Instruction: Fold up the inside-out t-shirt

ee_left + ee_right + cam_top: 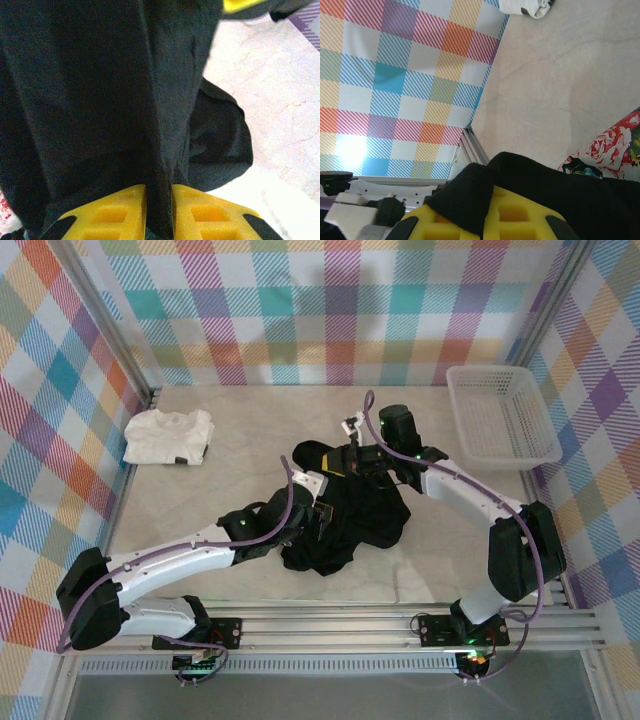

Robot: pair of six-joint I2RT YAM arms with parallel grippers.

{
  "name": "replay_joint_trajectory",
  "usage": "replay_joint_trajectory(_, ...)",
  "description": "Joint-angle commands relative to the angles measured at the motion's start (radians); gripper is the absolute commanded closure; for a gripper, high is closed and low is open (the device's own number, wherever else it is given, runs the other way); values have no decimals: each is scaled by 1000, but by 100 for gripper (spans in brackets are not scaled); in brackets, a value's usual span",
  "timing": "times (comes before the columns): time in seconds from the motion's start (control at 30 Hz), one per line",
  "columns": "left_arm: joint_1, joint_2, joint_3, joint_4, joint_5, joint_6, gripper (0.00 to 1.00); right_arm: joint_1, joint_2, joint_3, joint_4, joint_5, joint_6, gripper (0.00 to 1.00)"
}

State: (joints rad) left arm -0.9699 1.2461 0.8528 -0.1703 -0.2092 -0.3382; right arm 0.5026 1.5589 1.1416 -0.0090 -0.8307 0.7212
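Top external view: the large black cloth t-shirt (350,525) lies bunched on the counter (250,455). I see left fingers (120,212) still part open around its cloth and right fingers (515,215) clamped on it. Pulling apart could slip one shallow pinch.

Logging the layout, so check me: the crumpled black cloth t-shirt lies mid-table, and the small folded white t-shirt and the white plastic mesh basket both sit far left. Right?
Not quite: the white plastic mesh basket sits far right, as the top external view shows. The crumpled black cloth t-shirt lies mid-table and the small folded white t-shirt far left.
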Motion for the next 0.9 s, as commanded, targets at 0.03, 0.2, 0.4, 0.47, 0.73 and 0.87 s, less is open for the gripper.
replay_joint_trajectory(0.03, 10, -30, -30, -19, 44, -19, 76, -12, 6, 37, -3, -10, -22, 97)
replay_joint_trajectory(0.2, 16, -63, -52, -18, 21, -28, 75, -12, 9, 33, -4, -12, -23, 97)
replay_joint_trajectory(0.4, 38, -67, -56, 6, 30, -22, 75, -13, 7, 28, 10, -16, -14, 97)
replay_joint_trajectory(0.47, 43, -53, -48, 18, 43, -14, 76, -13, 7, 23, 16, -16, -10, 97)
replay_joint_trajectory(0.73, 58, -25, -31, 49, 59, -4, 86, -13, 6, -3, 34, -15, -2, 97)
replay_joint_trajectory(0.87, 67, -41, -31, 64, 52, 1, 88, -13, 12, -26, 47, -15, 3, 97)
